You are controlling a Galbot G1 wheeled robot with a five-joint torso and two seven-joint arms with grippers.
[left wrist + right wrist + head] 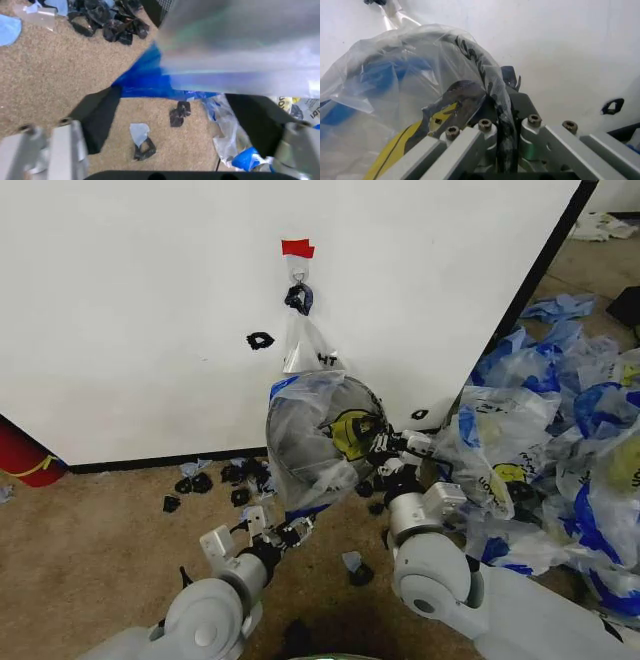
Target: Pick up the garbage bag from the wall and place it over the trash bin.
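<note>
Below the wall (150,300), garbage bag (310,435) already stretched over trash bin (318,442); right gripper (385,448) clamps rim and bag at three o'clock; left gripper (290,532) gapes at six; only releasing seems left.

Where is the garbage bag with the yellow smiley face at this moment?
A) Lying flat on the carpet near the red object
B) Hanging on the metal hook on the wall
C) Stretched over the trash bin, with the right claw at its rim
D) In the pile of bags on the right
C: the garbage bag covers the trash bin, and the right claw pinches plastic at the rim.
</note>
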